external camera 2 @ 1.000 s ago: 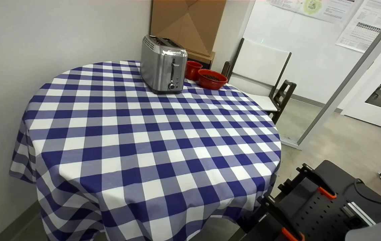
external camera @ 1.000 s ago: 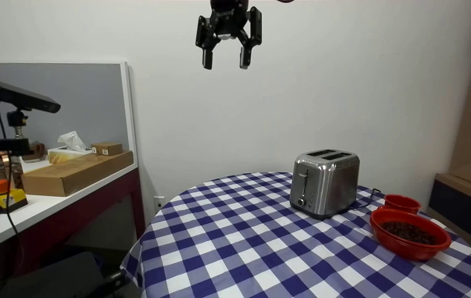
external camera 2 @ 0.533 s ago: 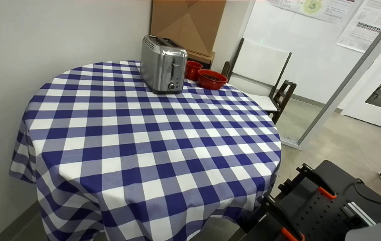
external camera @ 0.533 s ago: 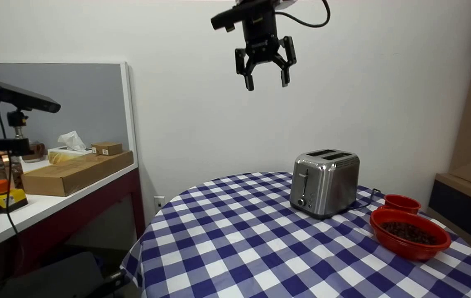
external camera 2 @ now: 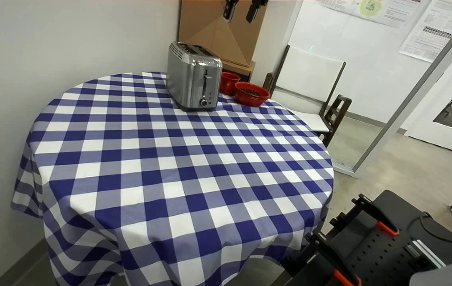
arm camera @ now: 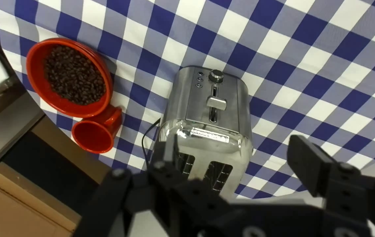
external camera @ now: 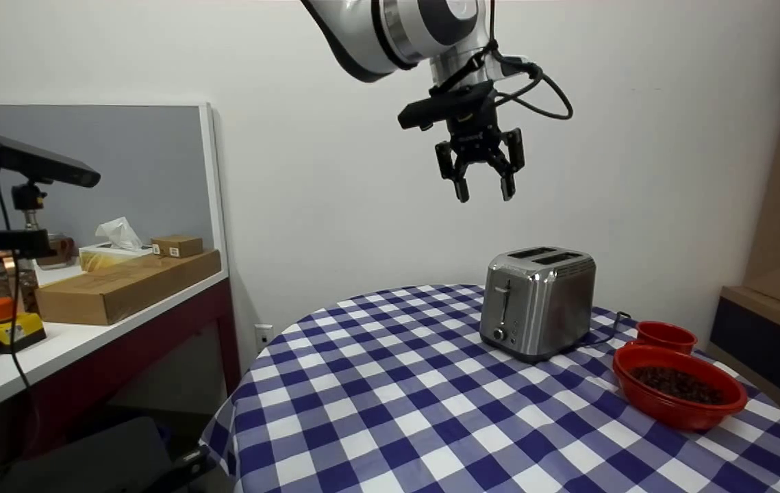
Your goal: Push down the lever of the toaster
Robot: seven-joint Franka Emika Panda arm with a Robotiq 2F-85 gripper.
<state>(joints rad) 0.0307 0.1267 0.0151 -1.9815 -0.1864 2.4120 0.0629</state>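
Note:
The silver toaster (external camera: 544, 308) stands upright on the checked tablecloth, in both exterior views (external camera 2: 190, 79) and in the wrist view (arm camera: 207, 128). Its lever (arm camera: 216, 103) is a small silver tab in the slot of the end face, above the round knob. The lever sits near the top of its slot, in both exterior views (external camera: 502, 290) (external camera 2: 208, 77). My gripper (external camera: 485, 190) is open and empty, pointing down, well above the toaster and apart from it. Its fingertips also show in an exterior view (external camera 2: 240, 16) and in the wrist view (arm camera: 235, 144), where they hide part of the toaster's top.
A red bowl (external camera: 681, 387) of dark beans and a red cup (external camera: 665, 337) stand beside the toaster. A black cord (arm camera: 144, 141) runs from the toaster. A white wall (external camera: 335, 205) and a cardboard box (external camera 2: 218, 39) are behind the table (external camera 2: 142, 159).
In an exterior view, my gripper has moved right and down toward the toaster, and more of the arm shows. The fingertips have entered the top of an exterior view. The toaster has not moved.

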